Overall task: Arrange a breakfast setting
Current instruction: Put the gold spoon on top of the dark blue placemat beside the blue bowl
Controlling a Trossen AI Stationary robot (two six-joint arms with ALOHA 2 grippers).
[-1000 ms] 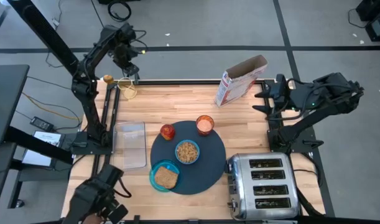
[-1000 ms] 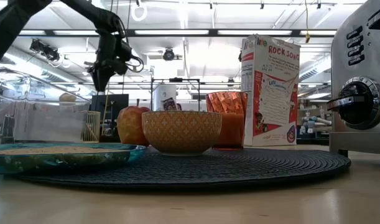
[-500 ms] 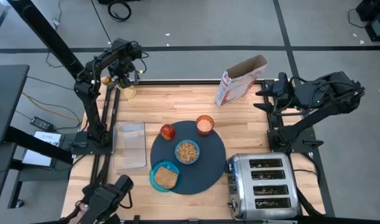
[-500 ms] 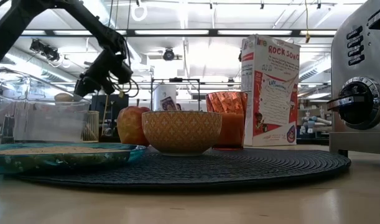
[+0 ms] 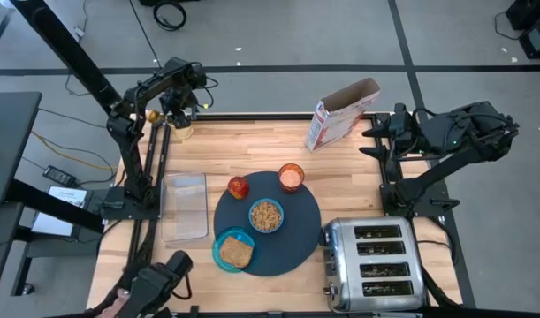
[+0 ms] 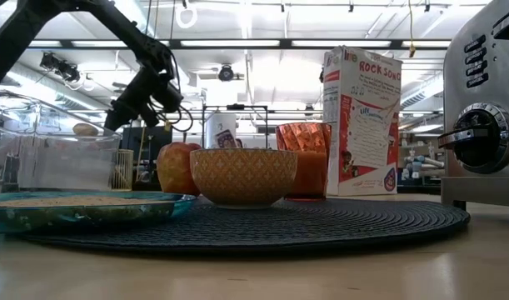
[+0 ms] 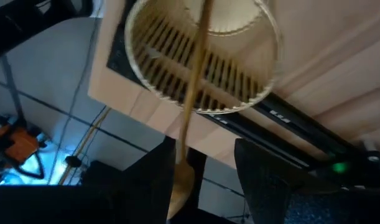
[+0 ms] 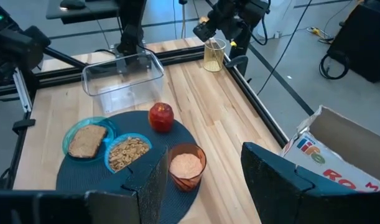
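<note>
While the left gripper (image 7: 202, 180) is open around the spoon (image 7: 193, 106), standing in the slatted holder (image 5: 182, 131) at the table's eleven o'clock, we advise gripping it before lifting straight out. Right gripper (image 8: 199, 180): parted, empty.

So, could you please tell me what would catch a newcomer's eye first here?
Probably the breakfast laid on the dark round mat mid-table: cereal bowl, orange cup, apple and toast on a teal plate. Next, the left gripper at the far left corner, open around a gold spoon in a small slatted holder.
</note>
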